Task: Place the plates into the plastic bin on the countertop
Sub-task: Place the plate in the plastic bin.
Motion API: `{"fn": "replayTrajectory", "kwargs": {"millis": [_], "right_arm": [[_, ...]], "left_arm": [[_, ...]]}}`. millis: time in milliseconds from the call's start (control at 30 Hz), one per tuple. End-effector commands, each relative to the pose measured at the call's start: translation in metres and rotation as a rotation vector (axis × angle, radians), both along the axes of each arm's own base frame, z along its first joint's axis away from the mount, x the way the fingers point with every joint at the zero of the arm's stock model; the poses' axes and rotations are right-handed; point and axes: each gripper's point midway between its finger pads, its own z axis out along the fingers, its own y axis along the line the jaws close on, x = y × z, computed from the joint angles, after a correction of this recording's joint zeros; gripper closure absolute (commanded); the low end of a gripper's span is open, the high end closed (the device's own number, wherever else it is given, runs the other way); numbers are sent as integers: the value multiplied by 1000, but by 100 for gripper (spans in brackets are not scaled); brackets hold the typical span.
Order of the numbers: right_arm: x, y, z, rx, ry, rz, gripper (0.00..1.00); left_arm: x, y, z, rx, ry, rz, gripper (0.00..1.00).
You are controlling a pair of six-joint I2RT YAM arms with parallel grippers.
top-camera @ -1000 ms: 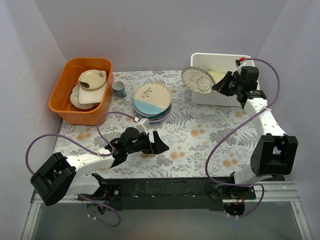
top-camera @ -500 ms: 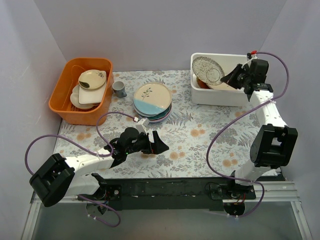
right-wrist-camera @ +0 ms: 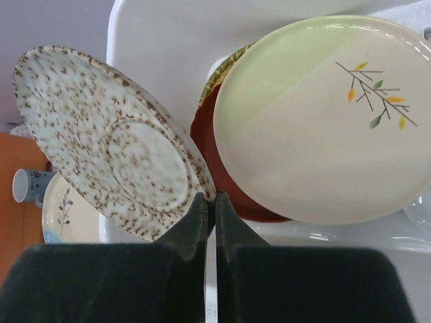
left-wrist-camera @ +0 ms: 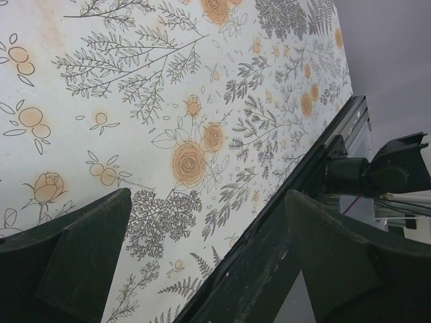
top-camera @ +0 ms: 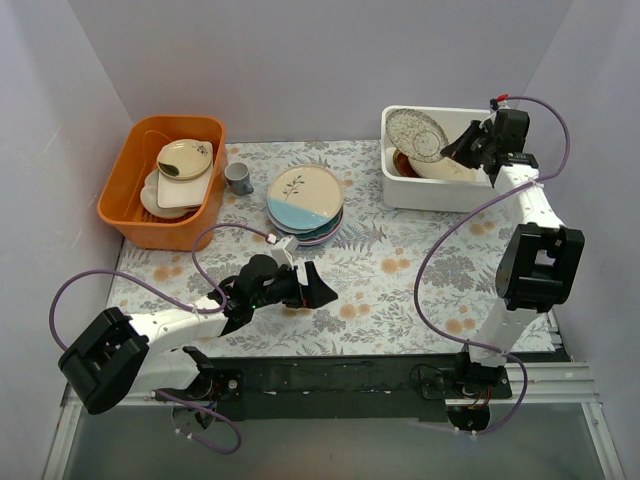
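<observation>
The right end effector (right-wrist-camera: 209, 200) pinches the speckled plate (right-wrist-camera: 111, 141) by its rim over the bin (right-wrist-camera: 161, 40); it may slip and chip the plates (right-wrist-camera: 316, 128) below.

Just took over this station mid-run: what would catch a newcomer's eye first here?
The right gripper pinches a brown-speckled plate by its rim, tilted over the white bin at the back right, where a cream-green sprig plate already lies. A stack of plates waits in the middle of the countertop, and the left gripper hangs open near the front edge.
</observation>
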Motion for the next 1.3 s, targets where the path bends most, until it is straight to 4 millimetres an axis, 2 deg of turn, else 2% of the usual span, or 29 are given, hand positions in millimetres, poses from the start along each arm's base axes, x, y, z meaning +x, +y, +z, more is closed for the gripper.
{"fn": "replayTrajectory", "kwargs": {"millis": [0, 133, 467, 733, 900, 1033, 1267], "right_arm": [[30, -11, 47, -31, -135, -23, 99], [41, -18, 46, -50, -135, -43, 99], [58, -41, 21, -142, -104, -79, 99], [65, -46, 16, -165, -107, -75, 99], [70, -46, -2, -176, -76, -54, 99], [74, -44, -26, -173, -31, -29, 99], [76, -38, -50, -162, -2, 18, 99]], "left_arm": [[2, 2, 0, 22, -24, 7, 2], [2, 2, -1, 30, -26, 1, 2], [2, 4, -4, 34, -26, 8, 2], [1, 5, -4, 36, -23, 10, 2], [1, 5, -5, 37, -22, 9, 2], [1, 5, -5, 36, -21, 9, 2], [0, 7, -7, 44, -21, 13, 2]]}}
